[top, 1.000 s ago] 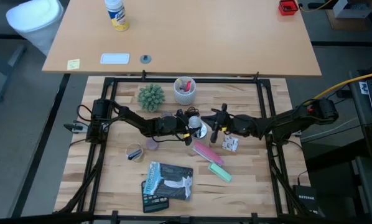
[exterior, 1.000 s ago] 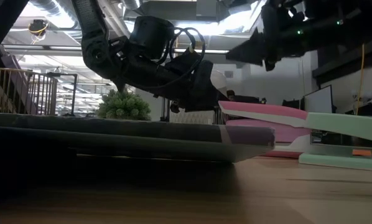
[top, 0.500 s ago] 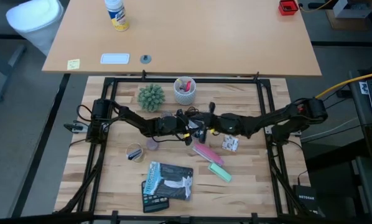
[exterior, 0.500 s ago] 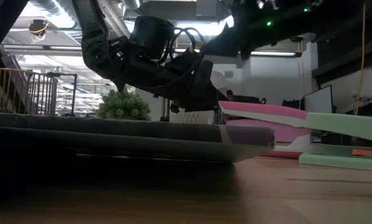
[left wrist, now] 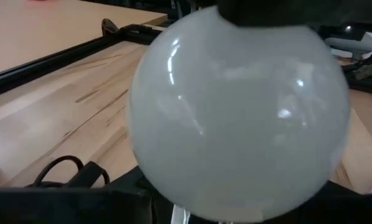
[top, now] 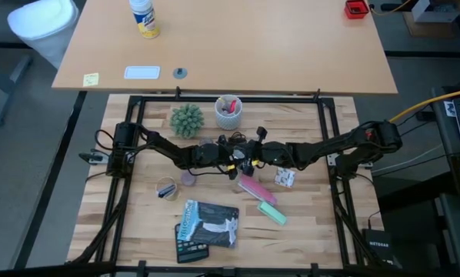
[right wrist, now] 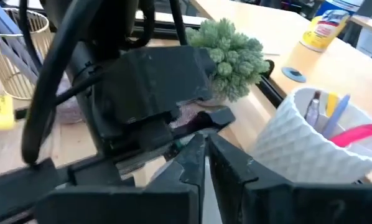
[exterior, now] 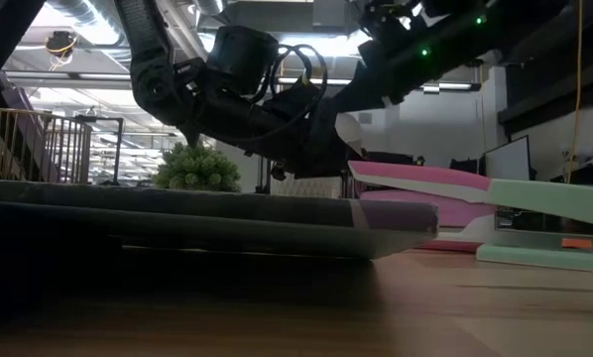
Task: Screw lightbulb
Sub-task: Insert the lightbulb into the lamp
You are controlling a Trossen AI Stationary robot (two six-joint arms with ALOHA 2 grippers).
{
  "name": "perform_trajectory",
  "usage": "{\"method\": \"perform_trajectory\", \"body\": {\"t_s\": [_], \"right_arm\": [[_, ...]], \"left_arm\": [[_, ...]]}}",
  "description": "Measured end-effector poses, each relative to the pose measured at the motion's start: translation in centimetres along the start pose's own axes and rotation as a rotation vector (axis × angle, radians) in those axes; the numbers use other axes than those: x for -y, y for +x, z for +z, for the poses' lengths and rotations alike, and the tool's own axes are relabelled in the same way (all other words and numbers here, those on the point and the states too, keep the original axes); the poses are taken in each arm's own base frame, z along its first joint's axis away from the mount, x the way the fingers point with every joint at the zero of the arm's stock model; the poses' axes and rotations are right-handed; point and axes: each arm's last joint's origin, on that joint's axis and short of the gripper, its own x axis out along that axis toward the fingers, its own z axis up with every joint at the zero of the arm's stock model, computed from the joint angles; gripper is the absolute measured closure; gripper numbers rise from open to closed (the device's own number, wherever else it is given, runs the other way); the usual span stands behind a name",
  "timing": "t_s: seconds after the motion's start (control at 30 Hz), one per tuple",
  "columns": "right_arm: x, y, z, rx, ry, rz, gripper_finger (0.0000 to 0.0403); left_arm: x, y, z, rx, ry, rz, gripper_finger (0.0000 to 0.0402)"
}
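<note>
Left wrist view shows the lightbulb (left wrist: 239, 112) clamped between the left gripper's (top: 238, 159) jaws, while the right gripper (right wrist: 206, 155), jaws nearly closed and empty, sits just beside it.

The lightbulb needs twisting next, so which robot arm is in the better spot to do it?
Probably the left. The lightbulb fills its wrist view, right at the left gripper. The right gripper sits beside it mid-table, facing the left wrist.
</note>
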Motion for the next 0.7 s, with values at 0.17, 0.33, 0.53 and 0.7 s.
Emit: {"method": "perform_trajectory", "body": {"t_s": [0.17,0.33,0.53,0.7], "right_arm": [[0.1,0.0,-0.1,-0.017,-0.003,-0.033,0.0375],[0.1,-0.1,-0.1,-0.024,-0.006,-0.036,0.0375],[0.6,-1.0,0.1,-0.052,-0.01,-0.042,0.0375],[0.9,-1.7,0.2,-0.074,0.014,-0.049,0.0375]], "left_arm": [[0.0,0.0,0.0,0.001,-0.003,0.0,0.0235],[0.0,0.0,0.0,0.0,0.002,0.0,0.0235],[0.0,0.0,0.0,0.001,0.004,-0.001,0.0235],[0.0,0.0,0.0,0.003,0.003,-0.001,0.0235]]}}
